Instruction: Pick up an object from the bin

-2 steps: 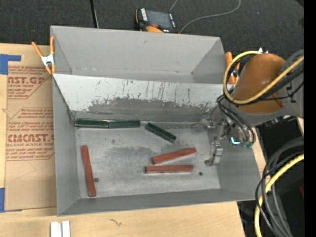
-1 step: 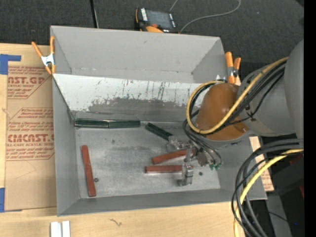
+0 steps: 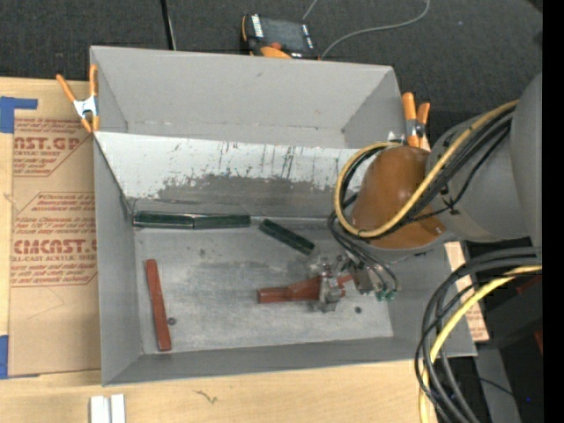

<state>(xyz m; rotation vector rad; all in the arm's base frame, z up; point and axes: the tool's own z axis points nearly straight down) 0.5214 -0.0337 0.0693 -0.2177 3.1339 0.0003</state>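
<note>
Two dark green: long rod (image 3: 189, 221), short bar (image 3: 285, 234); two red: left stick (image 3: 159, 305), centre piece (image 3: 286, 294)

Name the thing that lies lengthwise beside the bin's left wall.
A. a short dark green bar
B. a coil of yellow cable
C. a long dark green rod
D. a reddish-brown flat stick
D: the reddish-brown flat stick lies on the floor of the grey metal bin beside its left wall, while the long dark green rod lies by the back wall.
</note>
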